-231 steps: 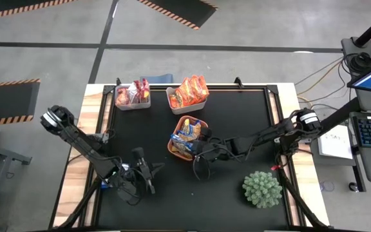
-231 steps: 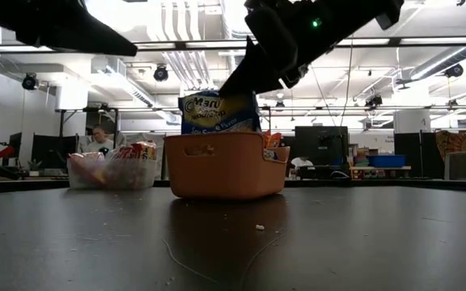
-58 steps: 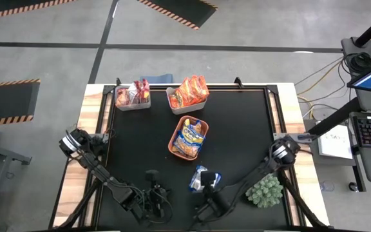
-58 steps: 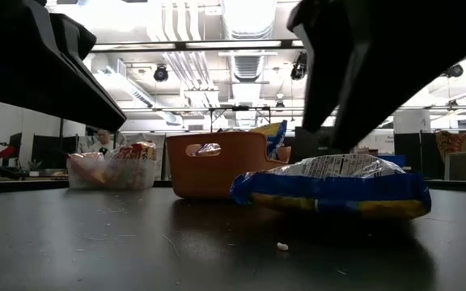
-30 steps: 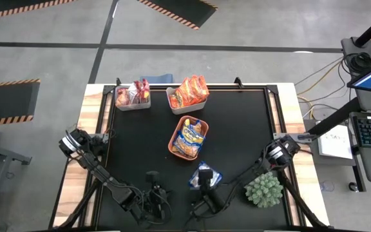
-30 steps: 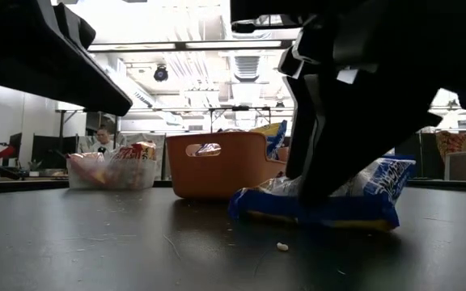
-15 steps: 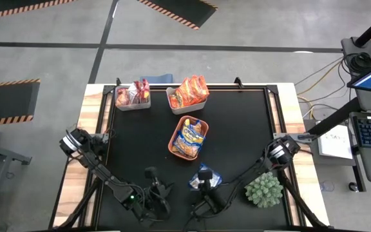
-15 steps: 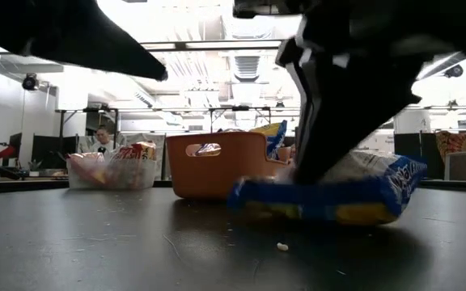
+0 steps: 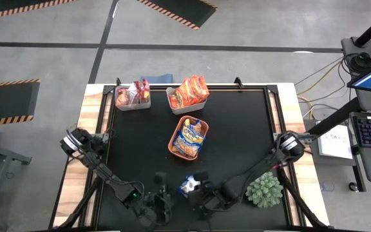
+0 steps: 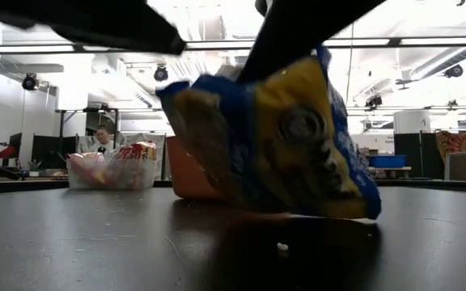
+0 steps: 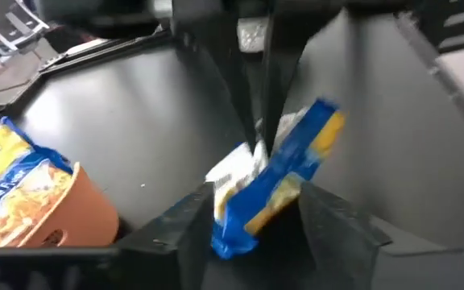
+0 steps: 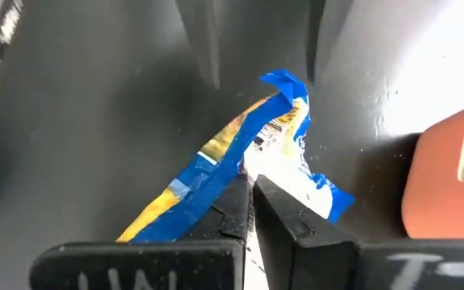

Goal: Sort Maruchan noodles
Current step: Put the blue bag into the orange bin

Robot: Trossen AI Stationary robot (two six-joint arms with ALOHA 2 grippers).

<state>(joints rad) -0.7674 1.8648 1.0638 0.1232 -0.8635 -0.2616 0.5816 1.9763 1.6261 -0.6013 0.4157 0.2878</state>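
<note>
glossy crinkly plastic noodle packet (image 12: 240, 153), matt black tabletop (image 9: 237, 122) with pale wood edges, smooth matt orange plastic tray (image 9: 180, 127)

Two clear plastic bins (image 9: 132, 96) of red-orange ramen packets (image 9: 189, 91); one orange rounded tray (image 9: 188, 136); one spiky green plant ball (image 9: 263, 189); one blue-and-yellow packet (image 9: 189, 186) aloft.

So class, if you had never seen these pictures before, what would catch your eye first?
The blue-and-yellow noodle packet stands out: it is pinched in the right gripper and lifted on edge near the table's front, with the left gripper open around its other end. Behind it sits the orange tray with more packets, mid-table. Two clear bins of red packets line the far edge.
</note>
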